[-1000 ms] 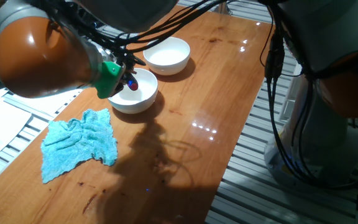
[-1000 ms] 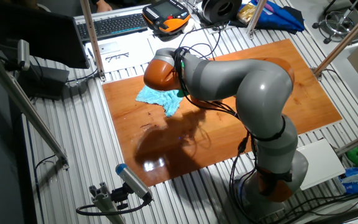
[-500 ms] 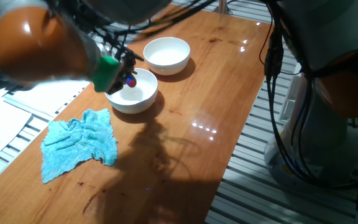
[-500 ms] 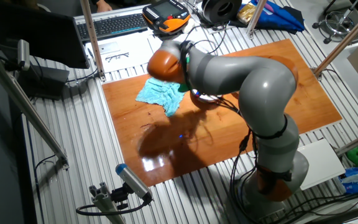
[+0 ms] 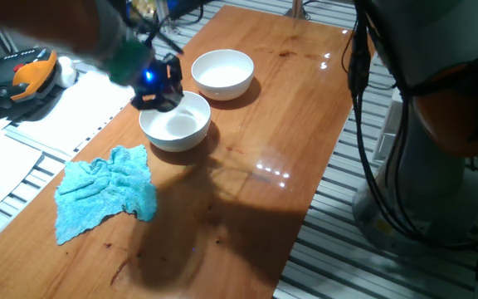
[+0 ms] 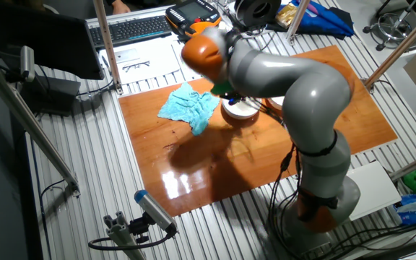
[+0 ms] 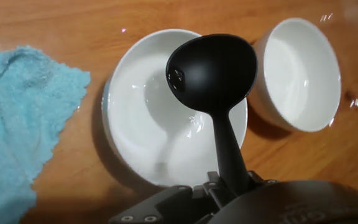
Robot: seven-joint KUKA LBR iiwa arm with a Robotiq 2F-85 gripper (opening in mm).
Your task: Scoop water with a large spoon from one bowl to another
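Wooden table (image 5: 289, 124), blue cloth (image 5: 106, 193) near the left end. Two white bowls touching or nearly so: near bowl (image 7: 135, 124), far bowl (image 7: 306, 74). Gripper (image 7: 225, 186) pinching the spoon (image 7: 213, 71) by its handle; black cup raised over the near bowl's right half. Water (image 7: 178, 79): small glint in the cup, level unclear. Gripper blurred in fixed views.

Wooden table (image 6: 193, 152), slatted metal bench (image 6: 100, 166), keyboard (image 6: 132, 29)

pincer (image 5: 143, 62) motion-blurred, fingertips hidden, large spoon (image 7: 213, 74) handle end cut off, water perhaps present
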